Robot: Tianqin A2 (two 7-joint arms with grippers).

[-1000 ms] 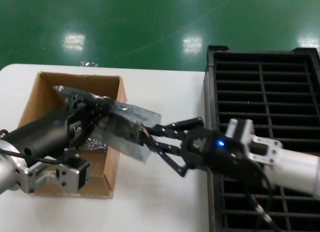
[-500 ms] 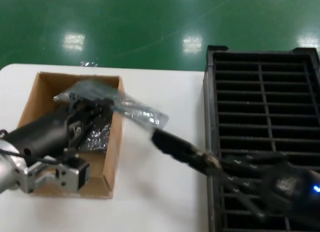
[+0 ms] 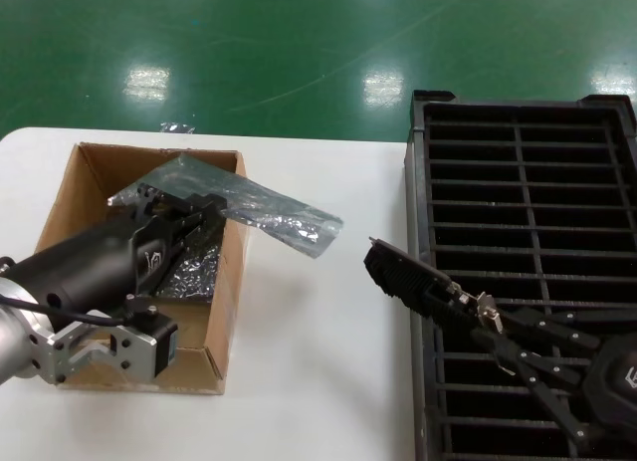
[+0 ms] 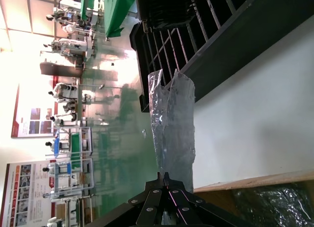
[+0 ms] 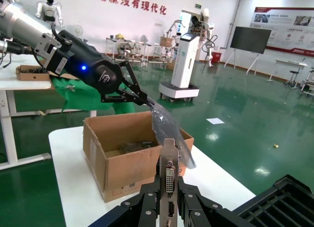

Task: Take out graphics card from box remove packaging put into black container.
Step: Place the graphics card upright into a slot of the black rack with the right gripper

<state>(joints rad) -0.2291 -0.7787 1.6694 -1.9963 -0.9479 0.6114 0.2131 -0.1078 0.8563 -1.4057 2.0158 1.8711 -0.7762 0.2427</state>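
Note:
My left gripper (image 3: 204,204) is over the brown box (image 3: 75,182), shut on one end of the empty silver packaging bag (image 3: 269,207), which sticks out past the box's right wall. In the left wrist view the bag (image 4: 174,124) hangs from the closed gripper (image 4: 165,177). My right gripper (image 3: 490,322) is shut on the bracket end of the bare dark graphics card (image 3: 408,277), held at the left rim of the black container (image 3: 413,182). In the right wrist view the silver bracket (image 5: 169,173) stands clamped in the gripper (image 5: 169,188).
Shiny bagged cards (image 3: 194,272) lie inside the box. White table (image 3: 318,361) lies between the box and the container. The container's ribbed slots (image 3: 528,212) fill the right side. Green floor lies beyond the table's far edge.
My right gripper drew the card out of the bag and moved right, toward the container. The bag stays in my left gripper, now empty.

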